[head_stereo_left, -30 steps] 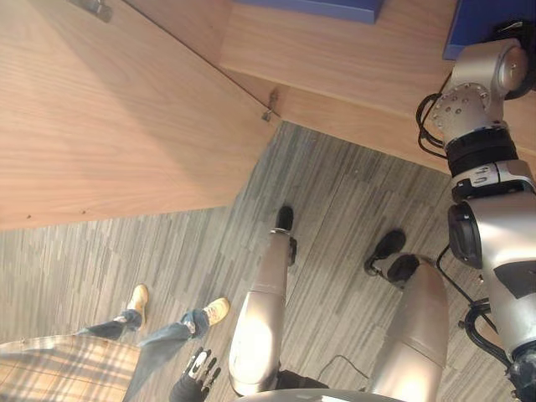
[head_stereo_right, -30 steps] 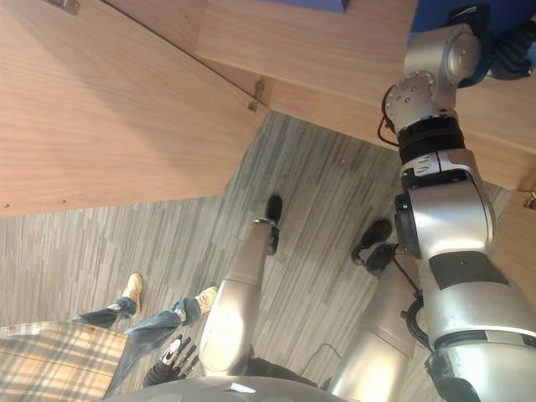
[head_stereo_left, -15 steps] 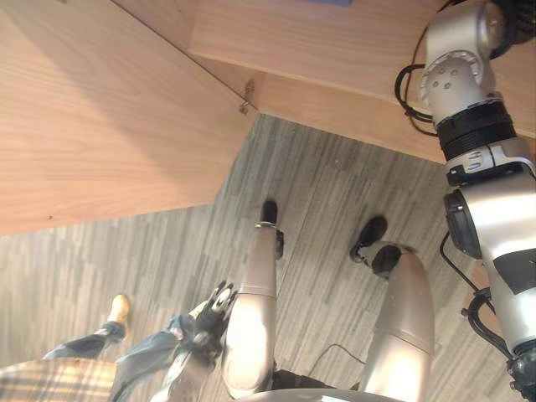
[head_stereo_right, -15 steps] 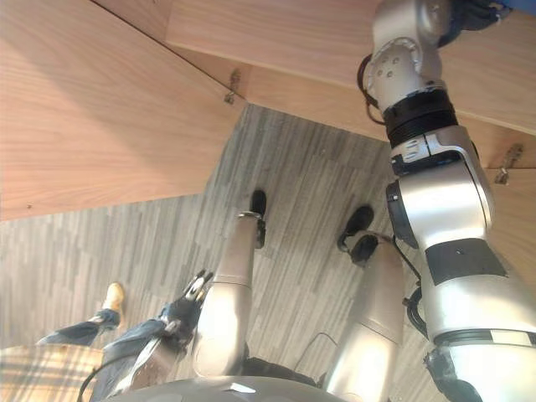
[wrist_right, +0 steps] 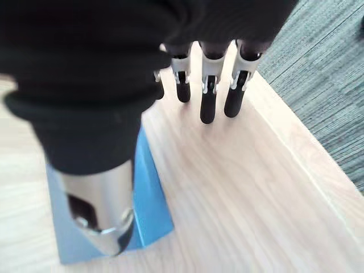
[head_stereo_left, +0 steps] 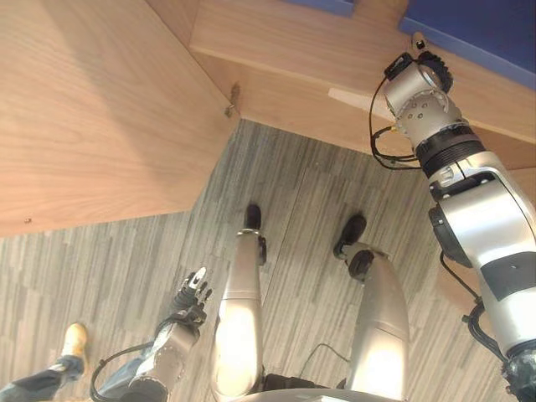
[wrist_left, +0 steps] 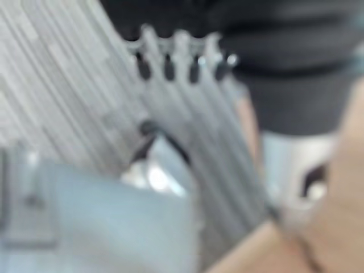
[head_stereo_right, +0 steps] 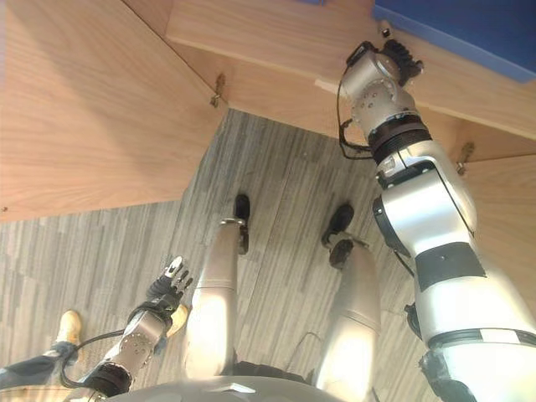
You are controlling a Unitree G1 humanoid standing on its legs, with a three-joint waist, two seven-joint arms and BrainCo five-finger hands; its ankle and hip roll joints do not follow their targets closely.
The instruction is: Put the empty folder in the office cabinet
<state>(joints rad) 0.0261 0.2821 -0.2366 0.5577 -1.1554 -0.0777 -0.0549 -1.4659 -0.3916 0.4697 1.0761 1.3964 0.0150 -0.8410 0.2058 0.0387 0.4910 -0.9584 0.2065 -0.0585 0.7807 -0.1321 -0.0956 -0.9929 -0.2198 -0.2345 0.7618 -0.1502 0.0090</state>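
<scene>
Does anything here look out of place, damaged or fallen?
Nothing stands out. The blue folder lies flat on the wooden cabinet shelf under the right hand, whose fingers are straight. The left hand hangs open above the floor. A person's shoe is nearby.

A grey striped floor (head_stereo_left: 310,193) fills the middle and lower part of the head views. At about 11 o'clock a broad wooden door (head_stereo_left: 92,109) stands out over the floor, with a hinge (head_stereo_left: 232,99) where it meets the cabinet. Along 12 to 2 o'clock runs the light wooden shelf (head_stereo_left: 285,46) of the cabinet, its front edge just above the floor. On the shelf lies a blue folder (head_stereo_left: 477,29), flat, at about 1 o'clock; in the right wrist view the folder (wrist_right: 148,193) lies directly on the pale wood of the shelf (wrist_right: 239,193), well in from the edge. At 8 o'clock a person's tan shoe (head_stereo_left: 75,342) stands on the floor.
</scene>
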